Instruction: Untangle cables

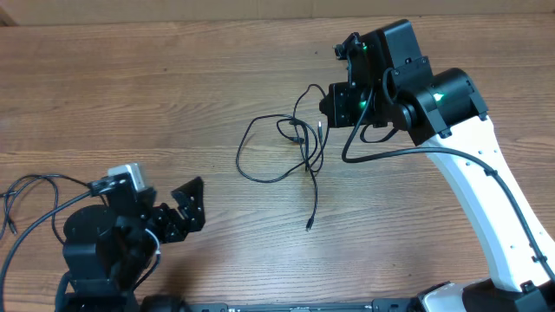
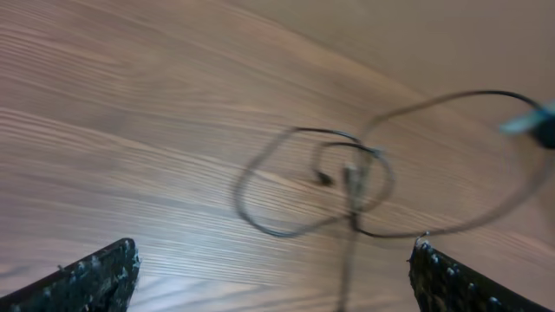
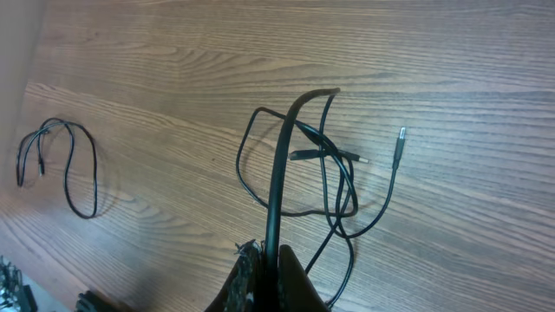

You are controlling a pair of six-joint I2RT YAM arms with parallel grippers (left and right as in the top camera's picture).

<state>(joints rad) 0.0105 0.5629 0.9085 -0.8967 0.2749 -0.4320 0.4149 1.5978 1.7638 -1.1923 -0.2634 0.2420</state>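
My right gripper, at one o'clock over the brown wooden table, pinches one strand of the thin black flexible cables tangled near centre, probably to draw it out, while my left gripper moves, spread, at seven o'clock.

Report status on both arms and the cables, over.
Left end effector open, empty, clear of the cables. Right end effector shut on one cable. Cables tangled, loops crossing. Nothing in the way.
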